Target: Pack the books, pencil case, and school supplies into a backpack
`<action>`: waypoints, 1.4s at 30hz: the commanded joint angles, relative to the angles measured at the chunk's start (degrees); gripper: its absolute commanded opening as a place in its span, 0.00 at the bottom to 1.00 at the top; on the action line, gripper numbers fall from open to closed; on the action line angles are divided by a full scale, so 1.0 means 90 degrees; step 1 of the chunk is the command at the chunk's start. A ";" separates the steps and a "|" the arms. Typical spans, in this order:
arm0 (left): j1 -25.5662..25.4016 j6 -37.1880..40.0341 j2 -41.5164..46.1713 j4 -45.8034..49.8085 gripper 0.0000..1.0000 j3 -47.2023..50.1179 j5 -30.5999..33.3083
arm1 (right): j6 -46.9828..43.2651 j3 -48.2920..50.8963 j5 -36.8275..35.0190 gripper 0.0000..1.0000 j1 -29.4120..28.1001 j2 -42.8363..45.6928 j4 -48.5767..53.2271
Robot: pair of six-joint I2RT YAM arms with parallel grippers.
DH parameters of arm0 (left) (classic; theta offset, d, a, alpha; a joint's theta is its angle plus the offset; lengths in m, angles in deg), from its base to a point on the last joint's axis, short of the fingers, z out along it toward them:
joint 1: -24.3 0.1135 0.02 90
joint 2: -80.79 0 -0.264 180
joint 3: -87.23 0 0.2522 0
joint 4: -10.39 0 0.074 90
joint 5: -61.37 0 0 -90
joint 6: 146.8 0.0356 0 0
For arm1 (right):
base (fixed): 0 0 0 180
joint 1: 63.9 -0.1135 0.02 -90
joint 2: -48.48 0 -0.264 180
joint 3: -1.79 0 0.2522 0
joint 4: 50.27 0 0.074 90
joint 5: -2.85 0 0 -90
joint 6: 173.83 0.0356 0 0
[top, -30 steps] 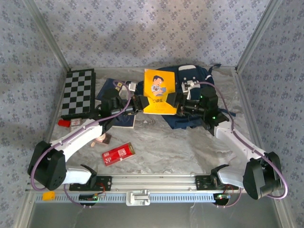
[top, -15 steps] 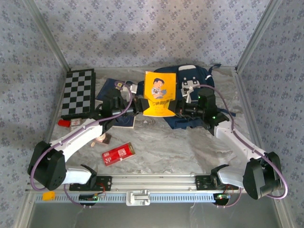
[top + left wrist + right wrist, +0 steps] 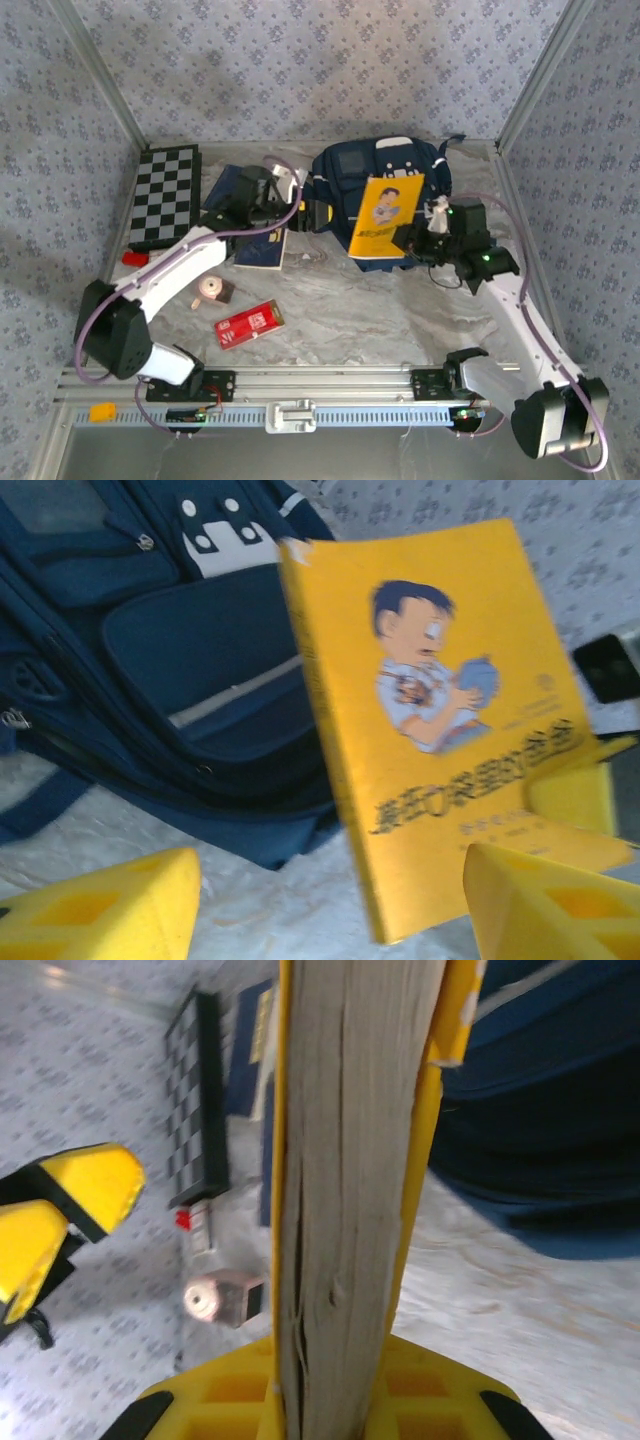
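The yellow book (image 3: 385, 214) hangs tilted over the near end of the backpack (image 3: 385, 160), above the fabric and not inside it. The right gripper (image 3: 408, 238) is clenched on the book's lower edge; in the right wrist view the page block stands squeezed between its yellow pads. The left gripper (image 3: 316, 213) sits just left of the book with its jaws spread and nothing between them, so the right arm alone carries the book.

The backpack lies flat at the far middle of the table (image 3: 350, 310). In the left wrist view a dark slit along its near side looks like an open zip, though I cannot tell how wide it gapes.

Left of the backpack, the navy books (image 3: 262, 252) lie on the table, partly under the left arm. The pencil case (image 3: 250, 322) lies well apart, near the front. A chequered board (image 3: 165, 195) and a small red block (image 3: 133, 258) sit at far left.

By my reading the task is early: nothing shows as packed. The first book is on its way in; two books, the pencil case and the small items remain.
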 commanded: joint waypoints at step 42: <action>-0.1624 0.4637 -0.5769 0.3839 0.00 -0.6745 0.1894 | -0.0911 0.0620 0.0435 0.00 0.3005 0.1805 0.2426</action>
